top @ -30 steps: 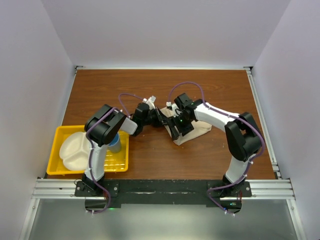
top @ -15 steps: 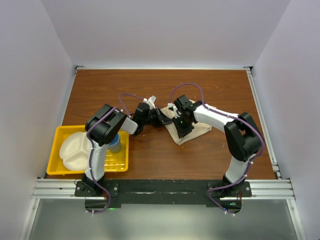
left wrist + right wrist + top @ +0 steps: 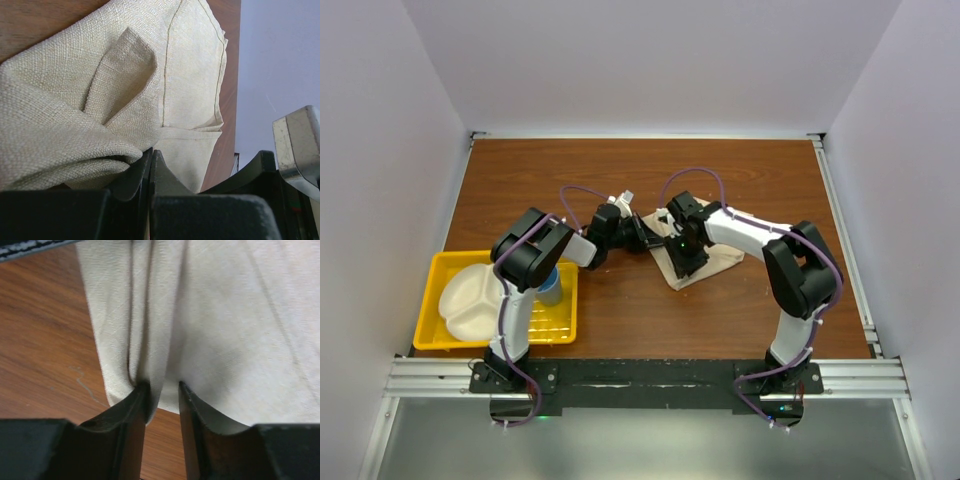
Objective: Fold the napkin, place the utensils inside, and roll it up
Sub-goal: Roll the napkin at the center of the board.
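Right gripper is standing with jaws narrowly parted astride a bunched fold at the edge of the napkin; whether it is clamping that fold cannot be told. Napkin is lying partly folded on the table, between both grippers. Left gripper is sitting fully closed at the napkin's left side, tips touching a raised pleat.
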Available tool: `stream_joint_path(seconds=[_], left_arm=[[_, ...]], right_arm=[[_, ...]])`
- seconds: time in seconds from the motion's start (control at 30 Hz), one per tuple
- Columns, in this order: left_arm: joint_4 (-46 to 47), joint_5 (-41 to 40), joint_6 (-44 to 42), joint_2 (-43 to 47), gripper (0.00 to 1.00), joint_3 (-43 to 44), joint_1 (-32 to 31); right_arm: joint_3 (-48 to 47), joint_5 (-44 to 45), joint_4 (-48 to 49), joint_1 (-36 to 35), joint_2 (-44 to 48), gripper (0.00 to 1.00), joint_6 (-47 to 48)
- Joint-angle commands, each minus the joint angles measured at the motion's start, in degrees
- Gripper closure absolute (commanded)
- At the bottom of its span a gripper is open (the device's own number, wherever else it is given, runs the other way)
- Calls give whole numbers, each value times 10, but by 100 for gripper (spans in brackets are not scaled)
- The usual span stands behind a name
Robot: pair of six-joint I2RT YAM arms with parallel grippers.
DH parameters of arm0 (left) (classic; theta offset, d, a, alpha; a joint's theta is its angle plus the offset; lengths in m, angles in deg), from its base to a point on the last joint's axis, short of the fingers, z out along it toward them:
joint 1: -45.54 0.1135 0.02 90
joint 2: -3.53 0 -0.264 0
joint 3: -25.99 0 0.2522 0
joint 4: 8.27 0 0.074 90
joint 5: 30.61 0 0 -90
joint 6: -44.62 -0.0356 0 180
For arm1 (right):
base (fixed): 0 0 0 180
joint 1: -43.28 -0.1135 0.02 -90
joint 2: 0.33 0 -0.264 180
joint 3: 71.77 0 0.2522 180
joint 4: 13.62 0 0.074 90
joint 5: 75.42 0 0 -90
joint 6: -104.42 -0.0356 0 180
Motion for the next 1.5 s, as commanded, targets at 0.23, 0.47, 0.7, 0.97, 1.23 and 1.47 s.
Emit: stream_joint_path(seconds=[0.23, 0.47, 0.7, 0.97, 1.23, 1.47], left_arm=[[-128, -36, -27, -47, 100, -11, 0], [-129, -38, -25, -46, 100, -10, -1], [-129, -39, -22, -41, 100, -10, -1], [-144, -35, -33, -26, 100, -5, -1], [-283, -49, -100, 76, 80, 54, 7], [-456, -68, -157, 163, 59, 123, 23]], right_arm=[[-114, 10, -39, -7, 26, 53, 32], [-142, -42, 5, -7, -39, 36, 44], [-131, -25, 36, -6, -73, 34, 62], [-70, -10, 70, -6, -71, 67, 48], [14, -179, 171, 53, -83, 100, 7], [39, -319, 219, 104, -115, 100, -12]])
